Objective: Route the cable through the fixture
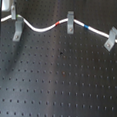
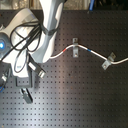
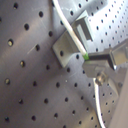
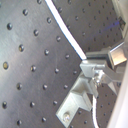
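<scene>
We see the long thin white cable [image 1: 44,29] lying on the black perforated desk [image 1: 57,89], running past all three upright grey metal clips, touching the middle clip [image 1: 70,23]. End effector [image 2: 25,87] state: closed on the white cable.

white cable [image 1: 39,28] with a short red band [image 1: 58,24] and a short blue band [image 1: 86,26]; grey metal clips [image 1: 70,21]; black board [image 1: 57,84] patterned with a regular grid of small pale holes; white robot arm [image 2: 50,30].
</scene>
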{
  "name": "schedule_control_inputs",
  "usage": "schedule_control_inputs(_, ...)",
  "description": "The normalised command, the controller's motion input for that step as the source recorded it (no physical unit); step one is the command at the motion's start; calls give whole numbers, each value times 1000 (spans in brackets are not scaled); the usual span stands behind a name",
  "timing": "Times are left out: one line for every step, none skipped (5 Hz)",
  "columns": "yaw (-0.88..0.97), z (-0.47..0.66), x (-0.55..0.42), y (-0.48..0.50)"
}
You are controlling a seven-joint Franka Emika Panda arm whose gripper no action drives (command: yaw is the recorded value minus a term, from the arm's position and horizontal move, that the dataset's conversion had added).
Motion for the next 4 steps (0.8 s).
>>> schedule_control_inputs(31, -645, -293, 304)
schedule_control_inputs(0, -755, -108, 200)
schedule_control_inputs(-3, -4, -28, 324)
schedule_control_inputs(46, 352, 105, 235)
